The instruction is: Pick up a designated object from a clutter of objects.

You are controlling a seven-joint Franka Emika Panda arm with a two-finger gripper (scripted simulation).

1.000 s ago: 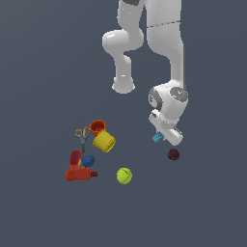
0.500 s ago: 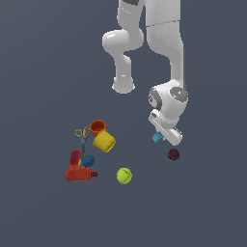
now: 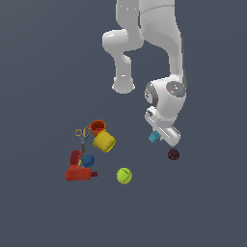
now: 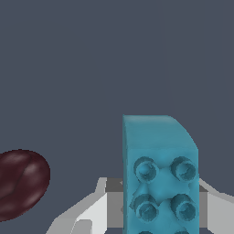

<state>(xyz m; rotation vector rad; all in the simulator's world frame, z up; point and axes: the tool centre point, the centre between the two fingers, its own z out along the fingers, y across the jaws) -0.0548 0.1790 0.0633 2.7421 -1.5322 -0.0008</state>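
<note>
My gripper (image 3: 157,136) held the cyan studded brick (image 3: 154,137) pinched between its fingers (image 4: 93,211), the block apparently raised off the dark floor — a judgement drawn from how it sat tucked against the hand in the exterior view. In the wrist view the brick (image 4: 159,176) filled the space between the two pale fingers, studs facing the camera, its upper end projecting past the fingertips; the grip seemed to fall on its long sides, which would keep it from twisting.

From the brick, the dark maroon ball (image 3: 173,154) lay near at about four o'clock in the exterior view, apart from both brick and hand; it showed in the wrist view (image 4: 20,183) too, clear of the fingers. The rest of the clutter sat well apart toward eight and nine o'clock: the yellow cup (image 3: 104,141) lying on its side against the orange cup (image 3: 97,127), the scissors (image 3: 82,136) just beside them, the red drill (image 3: 77,170) with the dark blue ball (image 3: 88,161) resting against it, and the green ball (image 3: 124,175) alone nearer the brick.

I judged the pick nearly done — what remained was a steady lift, with a slipping grip the main risk.
</note>
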